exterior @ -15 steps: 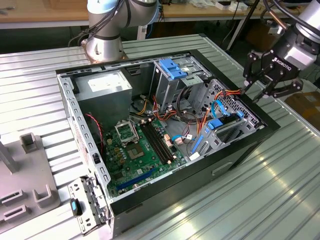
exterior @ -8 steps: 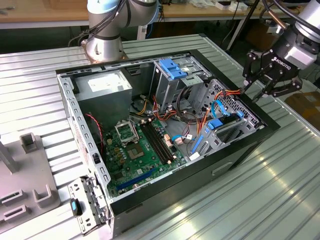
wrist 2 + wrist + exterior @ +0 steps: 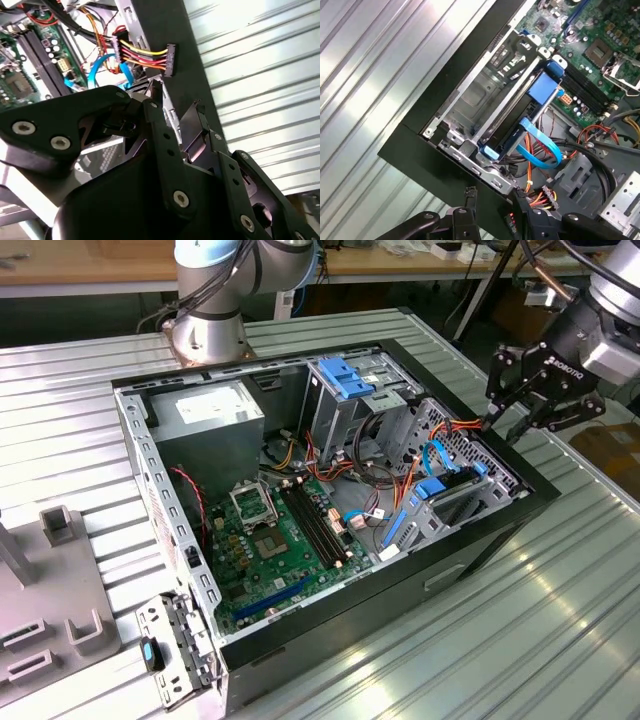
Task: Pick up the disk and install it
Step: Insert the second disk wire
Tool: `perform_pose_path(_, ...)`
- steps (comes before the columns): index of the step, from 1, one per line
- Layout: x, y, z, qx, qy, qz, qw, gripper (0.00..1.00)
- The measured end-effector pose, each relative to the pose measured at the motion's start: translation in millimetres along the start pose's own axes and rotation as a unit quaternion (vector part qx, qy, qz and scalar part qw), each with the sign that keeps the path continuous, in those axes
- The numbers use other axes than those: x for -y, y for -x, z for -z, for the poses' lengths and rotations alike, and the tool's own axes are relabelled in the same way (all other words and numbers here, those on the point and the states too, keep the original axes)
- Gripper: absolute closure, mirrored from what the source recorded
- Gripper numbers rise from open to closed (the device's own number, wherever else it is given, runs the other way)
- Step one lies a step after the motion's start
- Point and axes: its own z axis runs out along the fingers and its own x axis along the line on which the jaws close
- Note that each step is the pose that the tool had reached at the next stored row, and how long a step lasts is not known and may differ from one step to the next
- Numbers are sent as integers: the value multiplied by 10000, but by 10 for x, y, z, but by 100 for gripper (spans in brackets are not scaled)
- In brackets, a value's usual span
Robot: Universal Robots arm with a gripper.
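Your end effector [image 3: 505,425] hangs partly open and empty above a corner of the computer case [image 3: 400,590]. The disk [image 3: 512,132] sits in the drive cage [image 3: 480,95] just below it, toward the exterior view's left, with its long axis parallel to the case's side wall.

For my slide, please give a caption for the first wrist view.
Blue-railed disk sitting in the drive cage of an open computer case, open gripper close by.

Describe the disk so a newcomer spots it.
In the open black computer case, find the silver metal drive cage. The disk is the dark flat slab inside it, framed by bright blue plastic rails, unlike the thin blue cable nearby.
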Motion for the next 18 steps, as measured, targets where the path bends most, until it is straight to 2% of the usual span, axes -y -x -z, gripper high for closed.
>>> perform_pose_path(1, 0, 0, -1, -43, -54, 85, 9999, 58)
perform_pose_path(2, 0, -1, -1, -47, -55, 179, 9998, 58)
perform_pose_path(3, 0, 0, -7, -30, -24, 518, 9987, 58)
perform_pose_path(4, -1, -1, -11, -14, -2, 785, 9969, 58)
perform_pose_path(6, -1, -1, -15, 0, 15, 999, 9950, 58)
perform_pose_path(7, -1, -2, -19, 10, 28, 1170, 9931, 58)
perform_pose_path(8, -2, -2, -23, 13, 32, 1357, 9907, 58)
perform_pose_path(9, -1, -3, -24, 19, 16, 1490, 9888, 58)
perform_pose_path(10, -1, -3, -25, 23, 0, 1581, 9874, 58)
perform_pose_path(11, -1, -2, -26, 18, -9, 1630, 9866, 58)
perform_pose_path(13, -2, -3, -28, -24, -67, 1757, 9844, 58)
perform_pose_path(15, -2, -3, -27, -103, -162, 1945, 9807, 58)
perform_pose_path(16, -2, -3, -28, -135, -197, 2001, 9795, 58)
perform_pose_path(17, -13, 8, -28, -151, -210, 2032, 9788, 58)
perform_pose_path(18, -25, 21, -30, -154, -213, 2037, 9787, 58)
